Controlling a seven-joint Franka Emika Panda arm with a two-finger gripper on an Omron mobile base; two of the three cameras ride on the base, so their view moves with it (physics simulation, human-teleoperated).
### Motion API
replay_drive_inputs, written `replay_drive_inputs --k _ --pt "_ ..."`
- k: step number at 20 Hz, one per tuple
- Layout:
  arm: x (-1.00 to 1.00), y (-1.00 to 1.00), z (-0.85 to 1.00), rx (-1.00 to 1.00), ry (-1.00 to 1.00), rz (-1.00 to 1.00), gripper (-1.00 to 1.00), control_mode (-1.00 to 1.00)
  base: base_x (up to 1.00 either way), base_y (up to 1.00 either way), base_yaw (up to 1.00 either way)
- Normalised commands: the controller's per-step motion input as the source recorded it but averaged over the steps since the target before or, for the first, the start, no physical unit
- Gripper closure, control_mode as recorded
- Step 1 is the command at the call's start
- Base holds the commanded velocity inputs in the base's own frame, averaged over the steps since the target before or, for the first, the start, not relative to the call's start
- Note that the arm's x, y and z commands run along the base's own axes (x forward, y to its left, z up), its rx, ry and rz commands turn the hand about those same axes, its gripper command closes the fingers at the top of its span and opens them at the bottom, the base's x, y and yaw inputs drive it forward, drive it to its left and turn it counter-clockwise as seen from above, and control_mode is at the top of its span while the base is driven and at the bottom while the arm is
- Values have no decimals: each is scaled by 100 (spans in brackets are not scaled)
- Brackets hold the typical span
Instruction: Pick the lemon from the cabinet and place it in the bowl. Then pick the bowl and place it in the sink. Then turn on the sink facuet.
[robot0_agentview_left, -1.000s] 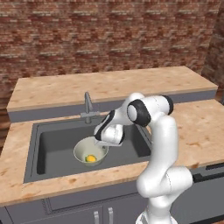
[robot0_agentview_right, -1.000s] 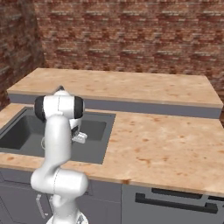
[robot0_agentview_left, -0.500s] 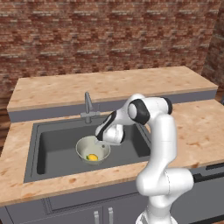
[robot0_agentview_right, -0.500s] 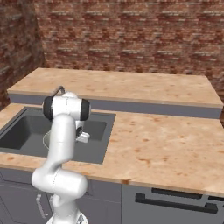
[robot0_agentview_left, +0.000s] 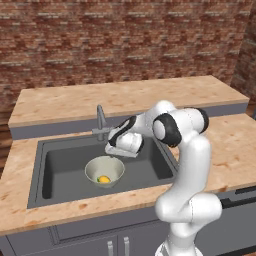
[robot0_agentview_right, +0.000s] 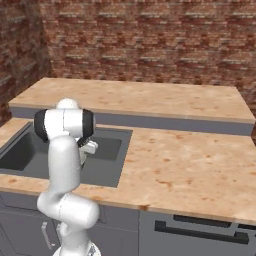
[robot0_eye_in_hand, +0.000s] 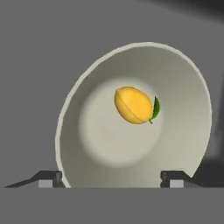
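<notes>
A: Where's the lemon (robot0_agentview_left: 103, 179)?

B: Inside the bowl (robot0_agentview_left: 104, 170), near the middle of its floor. From the hand view you can see the lemon (robot0_eye_in_hand: 133, 105) lying on its side with a small green leaf at one end, well inside the bowl's (robot0_eye_in_hand: 83, 100) pale rim.

A: And the bowl itself?

B: It stands upright on the floor of the sink (robot0_agentview_left: 60, 167), roughly at its centre, apart from the walls of the basin.

A: What about the end effector (robot0_agentview_left: 117, 148)?

B: It hangs just above the bowl's far-right edge, pointing down and to the left. The hand view shows its two dark fingertips (robot0_eye_in_hand: 49, 178) spread wide, one on each side of the bowl's rim, and I can't see them touching it. So it's released, with nothing in its grasp.

A: Anything around the sink?

B: The sink faucet (robot0_agentview_left: 101, 121) rises at the back edge, just behind the end effector. The light wooden counter (robot0_agentview_left: 234, 145) surrounds the basin, with a raised ledge and a brick wall (robot0_agentview_left: 125, 45) behind.
</notes>
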Motion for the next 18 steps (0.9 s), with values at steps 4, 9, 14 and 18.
replay_drive_inputs --k 4,9,14,18 --pt "-48 -24 100 29 14 -14 -100 -100 0 0 0" --pt "-38 -52 89 27 25 -26 -100 -100 0 0 0" --pt "-11 -24 97 27 31 -19 -100 -100 0 0 0" --pt "0 -15 100 27 39 -16 -100 -100 0 0 0"
